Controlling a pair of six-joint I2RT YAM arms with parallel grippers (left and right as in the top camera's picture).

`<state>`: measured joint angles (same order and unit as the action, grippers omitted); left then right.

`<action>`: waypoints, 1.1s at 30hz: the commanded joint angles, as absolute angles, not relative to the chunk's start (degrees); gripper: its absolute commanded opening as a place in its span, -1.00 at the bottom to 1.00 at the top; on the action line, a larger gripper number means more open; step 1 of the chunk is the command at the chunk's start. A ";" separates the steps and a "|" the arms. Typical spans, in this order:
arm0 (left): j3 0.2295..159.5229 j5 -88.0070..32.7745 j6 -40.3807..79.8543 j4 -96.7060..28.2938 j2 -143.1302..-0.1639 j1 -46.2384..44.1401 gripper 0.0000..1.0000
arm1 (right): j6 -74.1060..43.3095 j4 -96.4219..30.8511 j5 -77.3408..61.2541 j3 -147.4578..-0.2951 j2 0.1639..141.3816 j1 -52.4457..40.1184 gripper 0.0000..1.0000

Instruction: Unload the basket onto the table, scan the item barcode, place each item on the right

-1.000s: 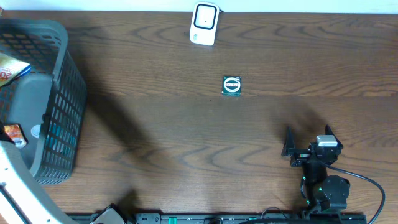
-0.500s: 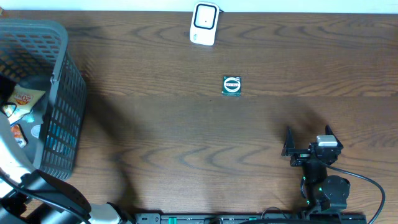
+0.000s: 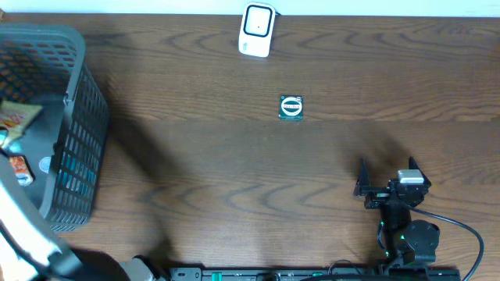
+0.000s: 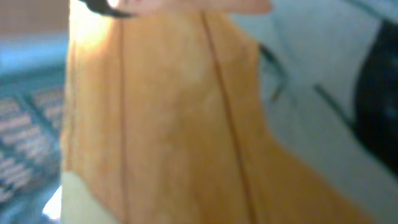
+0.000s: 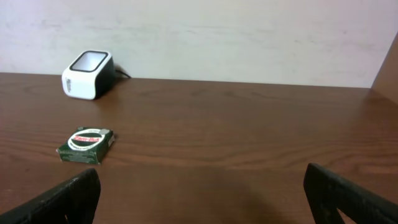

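A blurred orange packet (image 4: 168,124) fills the left wrist view, pressed close against the camera, and hides the left fingers. From overhead the same packet (image 3: 14,115) hangs over the grey basket (image 3: 78,117) at the far left, where my white left arm (image 3: 19,226) reaches in; the left gripper is shut on it. No barcode shows. The white scanner (image 3: 256,30) (image 5: 88,74) stands at the table's back edge. My right gripper (image 3: 387,176) (image 5: 202,193) rests open at the front right with nothing between its fingers.
A small green box (image 3: 291,107) (image 5: 86,145) lies flat in front of the scanner. More packets (image 3: 17,168) lie on the basket's floor. A black cable (image 3: 461,230) runs from the right arm's base.
The left arm has shifted over the basket, and the orange packet has moved down. The right arm, scanner and green box have not moved.
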<state>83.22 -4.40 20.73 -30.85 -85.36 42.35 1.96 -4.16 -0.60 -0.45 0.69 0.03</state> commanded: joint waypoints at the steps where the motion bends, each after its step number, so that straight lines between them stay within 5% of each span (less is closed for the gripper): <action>1: 82.17 -5.43 19.59 -32.16 -91.24 42.35 -0.85 | 2.22 -4.32 -0.58 -0.32 0.38 -0.51 0.99; 9: 82.67 -16.23 20.49 -26.26 -89.49 42.39 -0.74 | 2.22 -4.34 -0.58 -0.32 0.38 -0.51 0.99; 15: 82.72 -14.81 20.01 -24.67 -85.34 42.41 -0.84 | 2.22 -4.32 -0.58 -0.32 0.38 -0.51 0.99; 17: 82.72 -11.90 19.68 -27.16 -85.91 42.41 -0.66 | 2.22 -4.32 -0.58 -0.32 0.38 -0.51 0.99; 26: 82.30 -7.92 19.16 -33.19 -93.38 42.41 -0.66 | 2.22 -4.34 -0.58 -0.32 0.38 -0.51 0.99; 30: 82.39 -7.92 19.16 -31.24 -92.16 42.44 -0.53 | 2.22 -4.32 -0.58 -0.32 0.38 -0.51 0.98; 33: 82.41 -7.90 19.16 -29.39 -90.08 42.44 -0.19 | 2.22 -4.32 -0.58 -0.32 0.38 -0.51 0.99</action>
